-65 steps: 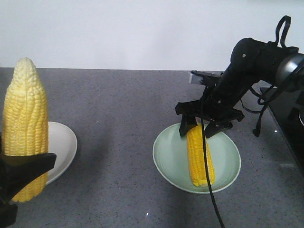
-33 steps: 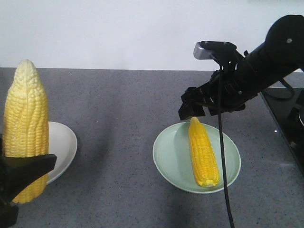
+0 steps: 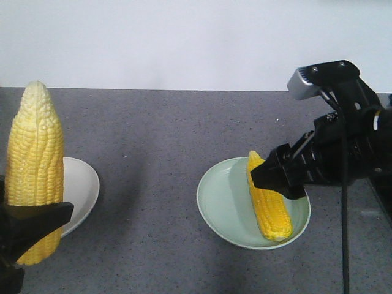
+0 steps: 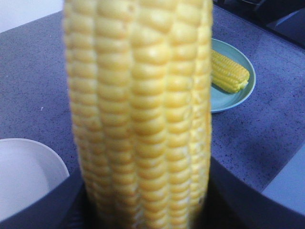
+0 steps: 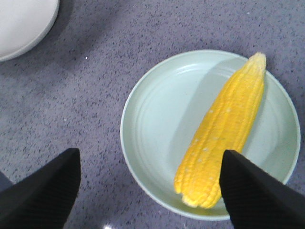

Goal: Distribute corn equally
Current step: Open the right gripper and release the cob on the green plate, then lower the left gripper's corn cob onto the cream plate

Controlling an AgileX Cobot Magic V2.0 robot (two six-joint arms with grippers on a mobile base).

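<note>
Front view shows the left hand (image 3: 27, 223) clamped on an upright cob (image 3: 33, 171), the right hand (image 5: 150, 188) apart above the green plate (image 5: 147, 124).

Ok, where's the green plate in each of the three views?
Front: green plate right of centre, one cob on it.
Left wrist: upper right, behind the held cob.
Right wrist: centre right.
Shared landmark: white plate, front view's left.

One pale yellow cob of corn (image 3: 33, 168) stands upright at the near left. A deeper yellow cob (image 3: 267, 196) lies flat on the right, tip pointing far.
</note>
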